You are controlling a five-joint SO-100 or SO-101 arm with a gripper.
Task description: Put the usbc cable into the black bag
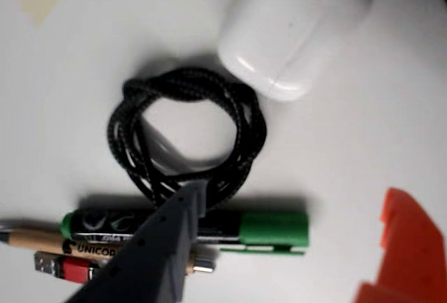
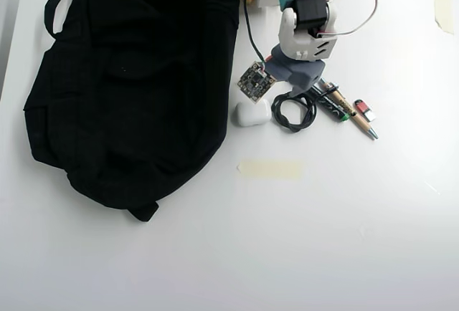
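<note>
Cable (image 1: 187, 132) coiled beneath hand (image 1: 293, 226), jaws apart, bag (image 2: 129, 74) left

Coiled black cable (image 1: 187, 132): white case (image 1: 293, 27) just above-right, green-capped marker (image 1: 209, 230) touching below, grey fingertip (image 1: 185, 209) overlapping.

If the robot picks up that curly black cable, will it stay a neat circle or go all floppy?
Probably a neat circle. The black braided cable is coiled into a ring, with its strands wrapped around each other, so it would likely hold its shape once lifted. It looks thin and light, so the hand should lift it easily. The woven surface likely gives decent grip, so slipping seems unlikely.
</note>
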